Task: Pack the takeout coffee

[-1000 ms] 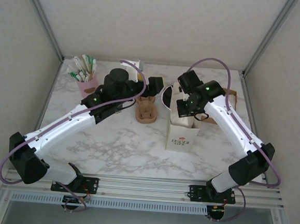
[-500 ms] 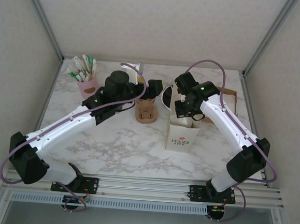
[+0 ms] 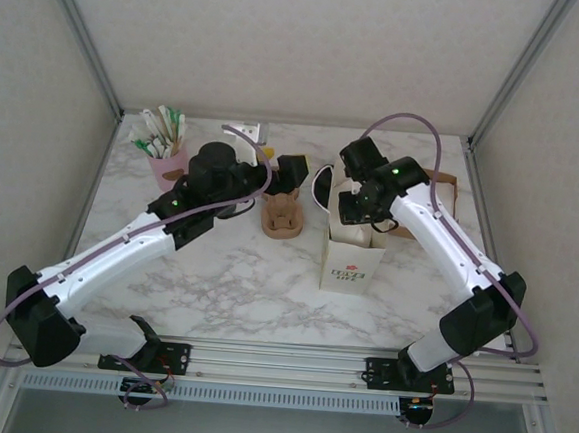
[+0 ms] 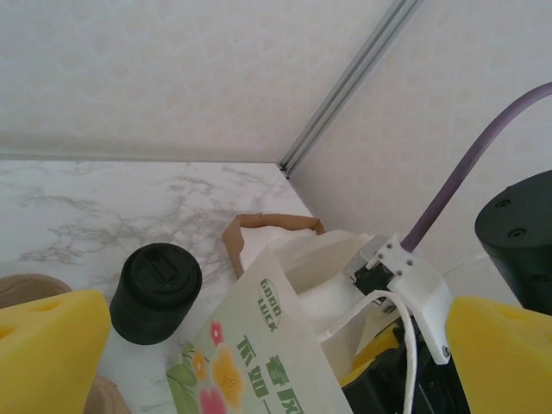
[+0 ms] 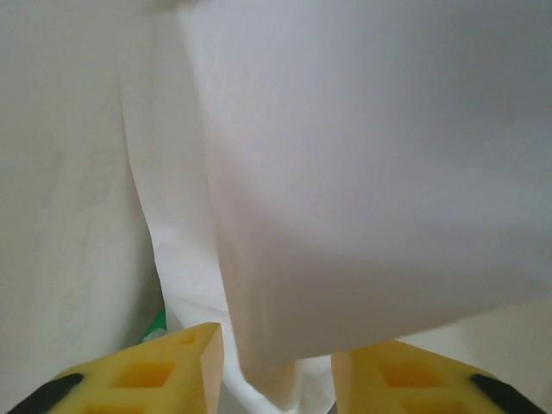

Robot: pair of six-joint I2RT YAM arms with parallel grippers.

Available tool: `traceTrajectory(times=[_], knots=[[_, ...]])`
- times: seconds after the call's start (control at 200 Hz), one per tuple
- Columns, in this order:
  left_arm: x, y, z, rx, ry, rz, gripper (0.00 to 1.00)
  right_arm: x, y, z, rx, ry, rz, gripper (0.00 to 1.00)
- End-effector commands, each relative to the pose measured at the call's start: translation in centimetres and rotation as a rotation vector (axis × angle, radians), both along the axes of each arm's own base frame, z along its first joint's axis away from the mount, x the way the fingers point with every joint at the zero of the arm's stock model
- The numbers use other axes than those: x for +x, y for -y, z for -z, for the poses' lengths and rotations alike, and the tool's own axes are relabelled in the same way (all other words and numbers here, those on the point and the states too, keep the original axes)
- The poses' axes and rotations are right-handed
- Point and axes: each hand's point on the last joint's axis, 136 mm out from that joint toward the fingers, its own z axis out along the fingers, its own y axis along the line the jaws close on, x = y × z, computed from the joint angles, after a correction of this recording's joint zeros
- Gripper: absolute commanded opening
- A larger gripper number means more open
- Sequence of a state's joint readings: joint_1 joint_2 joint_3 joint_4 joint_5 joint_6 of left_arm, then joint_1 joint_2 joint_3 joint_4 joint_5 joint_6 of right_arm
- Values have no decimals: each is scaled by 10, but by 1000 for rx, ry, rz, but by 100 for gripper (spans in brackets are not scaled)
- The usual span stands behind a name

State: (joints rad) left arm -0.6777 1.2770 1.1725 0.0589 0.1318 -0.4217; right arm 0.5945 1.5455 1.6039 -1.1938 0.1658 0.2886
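Right gripper at the bag mouth, left arm drawn back

We see the right gripper [image 5: 274, 355] still at the top of the white bag [image 3: 351, 266], jaws slightly parted around a paper fold. The left gripper [image 4: 276, 345], spread wide, has shifted slightly left. Where the coffee cup sits we cannot tell.

Lab rig: alu frame [image 3: 83, 35], marble tabletop [image 3: 244, 283]

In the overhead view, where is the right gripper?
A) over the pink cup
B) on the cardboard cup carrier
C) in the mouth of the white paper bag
C: the right gripper dips into the open top of the white paper bag.
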Motion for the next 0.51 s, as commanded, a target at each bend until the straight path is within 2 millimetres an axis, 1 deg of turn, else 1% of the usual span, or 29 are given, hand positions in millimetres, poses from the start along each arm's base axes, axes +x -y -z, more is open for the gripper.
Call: traceTrajectory(times=[0.0,0.045,0.115,0.23,0.285,0.391,0.456,0.501], knots=[[-8,-6,-24,-47,74,12,100,-3,4,-35,40,90,11,46],[-10,-8,-27,-53,82,14,100,-5,4,-41,55,104,11,49],[-14,-11,-32,-61,99,14,100,-6,5,-51,75,134,14,57],[-21,-17,-42,-78,130,13,100,-9,7,-71,120,194,17,64],[-26,-20,-47,-88,148,14,100,-11,8,-80,145,225,17,70],[-36,-28,-59,-109,194,10,100,-16,11,-103,203,310,19,75],[-41,-34,-66,-124,219,5,100,-20,12,-118,248,368,13,81],[-44,-37,-69,-129,234,1,100,-23,14,-128,278,406,7,84]])
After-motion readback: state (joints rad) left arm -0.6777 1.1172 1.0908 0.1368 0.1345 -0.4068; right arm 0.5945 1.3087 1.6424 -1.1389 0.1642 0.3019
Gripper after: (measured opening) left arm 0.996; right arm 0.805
